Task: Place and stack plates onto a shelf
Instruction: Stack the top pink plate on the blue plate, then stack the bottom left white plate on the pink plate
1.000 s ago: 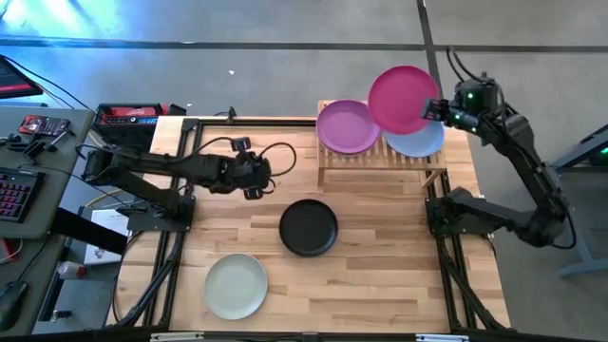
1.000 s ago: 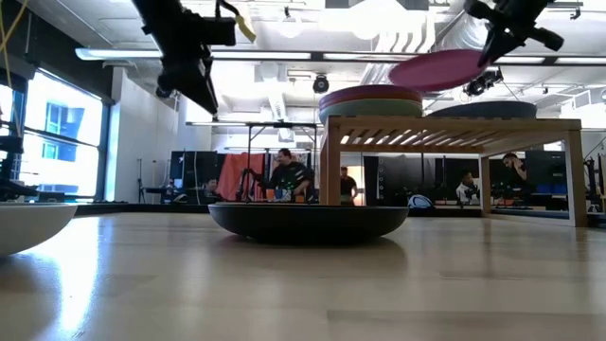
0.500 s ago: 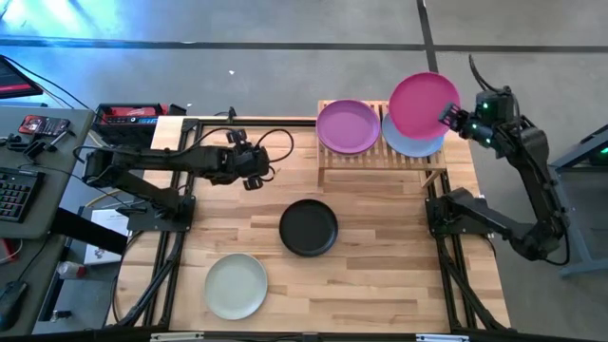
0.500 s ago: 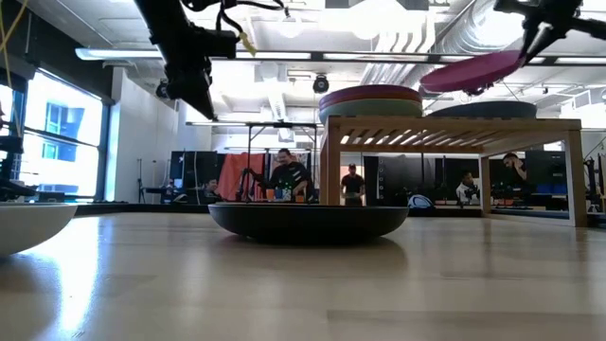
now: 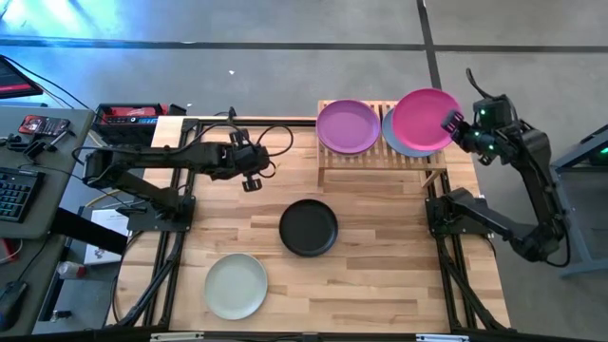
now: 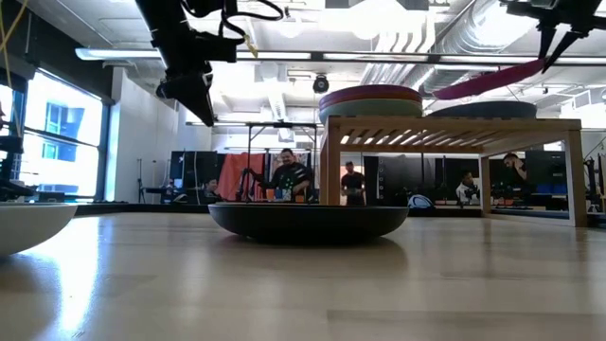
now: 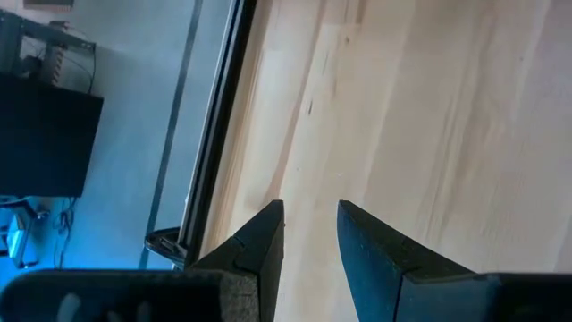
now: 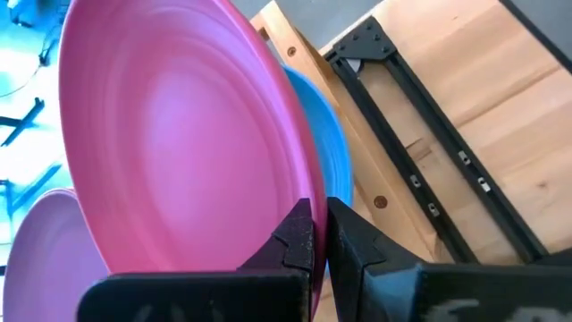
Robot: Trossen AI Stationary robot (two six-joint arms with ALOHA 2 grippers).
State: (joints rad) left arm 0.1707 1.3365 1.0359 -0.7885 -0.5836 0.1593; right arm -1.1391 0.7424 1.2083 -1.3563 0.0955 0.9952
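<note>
My right gripper (image 5: 454, 124) is shut on the magenta plate (image 5: 423, 120) above the right half of the bamboo shelf (image 5: 380, 160), over the blue plate (image 5: 393, 142) lying there. A purple plate (image 5: 348, 125) tops a small stack (image 6: 369, 98) on the shelf's left half. The black plate (image 5: 308, 227) and an off-white plate (image 5: 237, 286) rest on the tabletop. My left gripper (image 5: 250, 180) hovers open and empty over the table's left far part. My right gripper (image 8: 319, 215) pinches the magenta plate's right rim (image 8: 290, 192) between its two fingers, one on each face, coming from the table's right side. The plate is lifted and tilted, its held edge higher (image 6: 540, 64), its far edge (image 6: 437, 93) low, close over the blue plate (image 6: 490, 109).
Black frame rails (image 5: 180, 218) run along the table's left and right sides. A tool case (image 5: 128, 115) and cables lie at the far left corner. Bare tabletop (image 5: 399, 275) lies in front of the shelf. People stand in the room behind (image 6: 287, 175).
My right gripper has carried the magenta plate toward the table's right and downward, from over the shelf's middle to above the blue plate; the plate now tilts with its free edge lower. My left gripper has stayed about where it was.
</note>
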